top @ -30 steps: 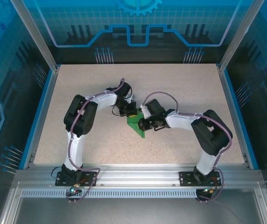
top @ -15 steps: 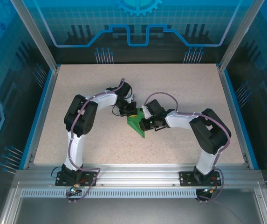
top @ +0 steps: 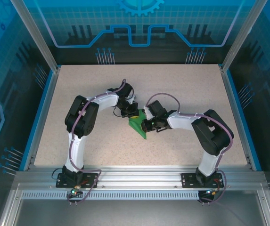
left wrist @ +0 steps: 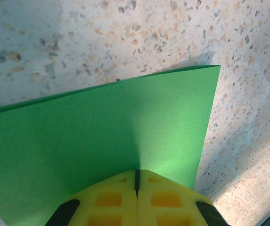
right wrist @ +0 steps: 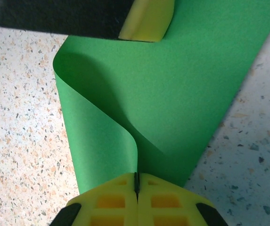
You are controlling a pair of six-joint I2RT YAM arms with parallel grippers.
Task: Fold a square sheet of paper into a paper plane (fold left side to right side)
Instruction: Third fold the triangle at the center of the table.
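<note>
The right gripper [right wrist: 136, 181] is pinching fully shut on a lifted flap of the green sheet [right wrist: 191, 80]. The paper is curling up in a loop and running straight into the closed seam of its yellow fingers. The left gripper [left wrist: 136, 181] is likewise clamping shut on the sheet's opposite side, with flat green spreading ahead of it to a sharp corner.

From above, the two grippers are facing each other almost nose to nose. The sheet is lying between them near the middle of the table [top: 182, 89], its long axis running from the far side toward the near edge and tipping slightly right to a point.

Since the right arm is holding the loose flap, the fold is probably depending on that arm carrying the flap across and flattening it. The table's edges are lying well apart from the paper on every side. The tight spot is the left gripper's fingertip [right wrist: 146, 21], sitting just beyond the curl.
</note>
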